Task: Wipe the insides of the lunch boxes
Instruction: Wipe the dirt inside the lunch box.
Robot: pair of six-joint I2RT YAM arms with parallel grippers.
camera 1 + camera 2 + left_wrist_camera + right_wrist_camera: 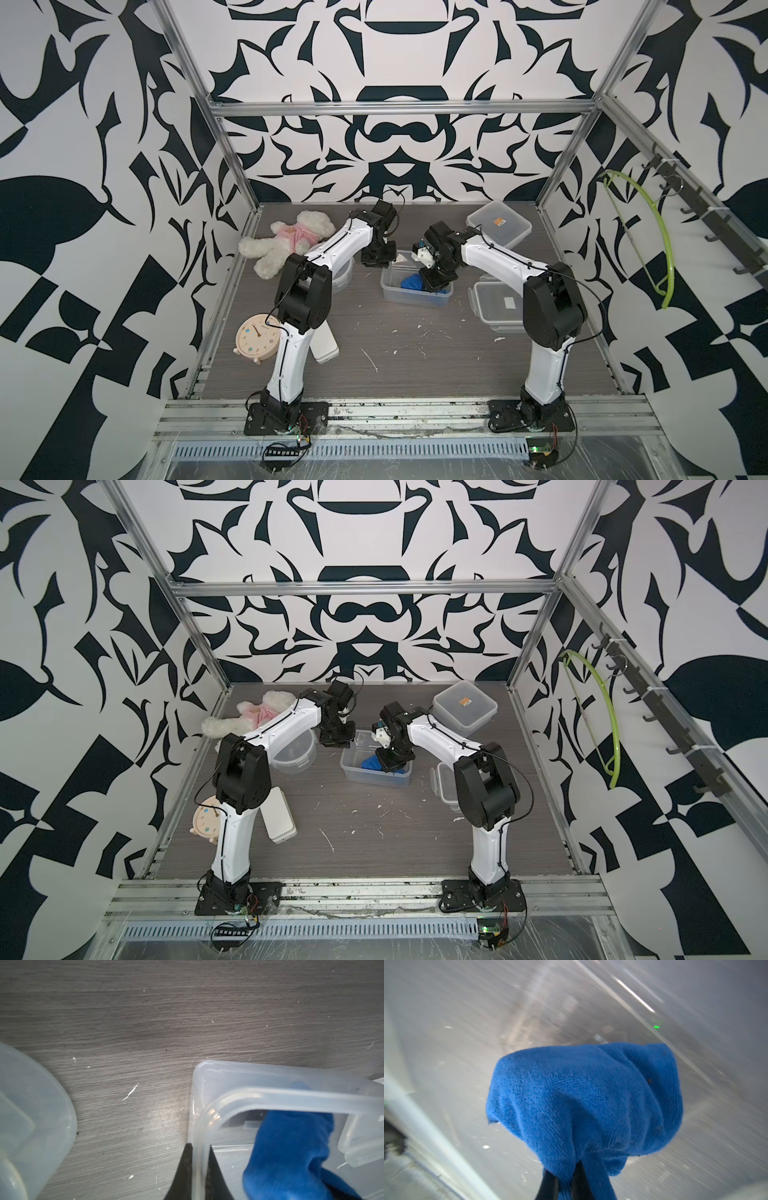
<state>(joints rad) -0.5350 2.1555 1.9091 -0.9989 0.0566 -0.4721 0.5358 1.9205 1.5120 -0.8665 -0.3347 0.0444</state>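
An open clear rectangular lunch box (pixel 409 298) (pixel 374 777) sits mid-table. My left gripper (pixel 379 261) (pixel 200 1159) is shut on its rim (pixel 270 1095) near a far corner, one finger outside the wall and one inside. Inside the box, my right gripper (pixel 434 283) (pixel 564 1180) is shut on a bunched blue cloth (pixel 587 1101) (pixel 291 1151) (pixel 370 764) that rests on the box floor. A round lunch box (pixel 295 755) (pixel 31 1115) stands to the left, partly under the left arm. A lidded rectangular lunch box (pixel 498 226) with an orange sticker stands at the back right.
A clear clip lid (pixel 496 305) with a white sticker lies right of the open box. At the left are a teddy bear (pixel 291 241), a pink clock (pixel 255 336) and a flat white case (pixel 326 345). White crumbs dot the table front. A green hanger (pixel 648 237) hangs on the right wall.
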